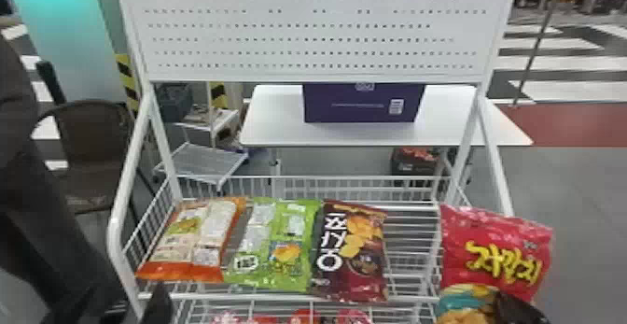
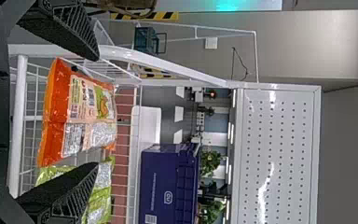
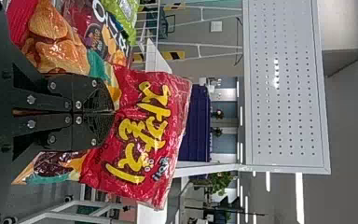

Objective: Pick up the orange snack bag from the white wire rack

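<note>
While the orange snack bag [image 1: 191,241] lies at the left end of the white wire rack [image 1: 280,297], right beside the green bag [image 1: 275,248], here's the left gripper [image 2: 95,112] lining up for it, fingers spread wide, nothing between them gripped! It looks like the approach, with the grasp itself to come. Next call: straight in, one finger along the outer edge, the other into the narrow seam next to the green bag, then squeeze and lift clear of the front rail. Careful at that seam, because a finger drifting over could snag the neighbour too! Over at the rack's right end, the right gripper [image 3: 114,112] has its fingers closed and empty in front of the red bag [image 3: 144,135], which rests roughly upright.
</note>
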Controlling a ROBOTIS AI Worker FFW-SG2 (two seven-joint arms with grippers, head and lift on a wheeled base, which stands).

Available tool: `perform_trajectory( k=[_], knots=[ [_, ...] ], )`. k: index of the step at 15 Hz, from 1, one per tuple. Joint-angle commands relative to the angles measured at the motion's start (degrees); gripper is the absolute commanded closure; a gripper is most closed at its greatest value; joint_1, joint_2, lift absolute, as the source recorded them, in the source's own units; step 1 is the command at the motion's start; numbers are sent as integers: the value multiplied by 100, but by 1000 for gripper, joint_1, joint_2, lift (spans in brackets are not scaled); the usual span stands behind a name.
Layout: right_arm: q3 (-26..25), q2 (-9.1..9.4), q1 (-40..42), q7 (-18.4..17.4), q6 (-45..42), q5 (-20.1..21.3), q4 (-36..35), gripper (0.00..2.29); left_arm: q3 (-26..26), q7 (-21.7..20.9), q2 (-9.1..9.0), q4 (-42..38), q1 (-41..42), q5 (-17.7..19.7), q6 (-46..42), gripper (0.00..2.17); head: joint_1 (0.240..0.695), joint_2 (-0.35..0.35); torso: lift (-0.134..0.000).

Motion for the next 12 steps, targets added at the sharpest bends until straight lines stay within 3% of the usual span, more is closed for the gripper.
perform_trajectory(
  k=[1, 3, 8, 12],
  knots=[
    [4, 12, -12, 0, -10, -22, 9, 2219, -151, -4, 0, 127, -304, -69, 127, 87, 499, 0, 0],
    [-4, 20, -3, 0, 7, -31, 9, 2219, -467, 5, 9, 443, -831, -297, 408, 87, 499, 0, 0],
    [-66, 20, 14, 0, 7, -31, 9, 2219, -1126, 14, 26, 1770, -2334, -412, 760, 87, 499, 0, 0],
    [-57, 38, -29, 9, 43, -13, 62, 2219, -1205, -83, 70, 2851, -3239, -245, 830, 90, 499, 0, 0]
  ],
)
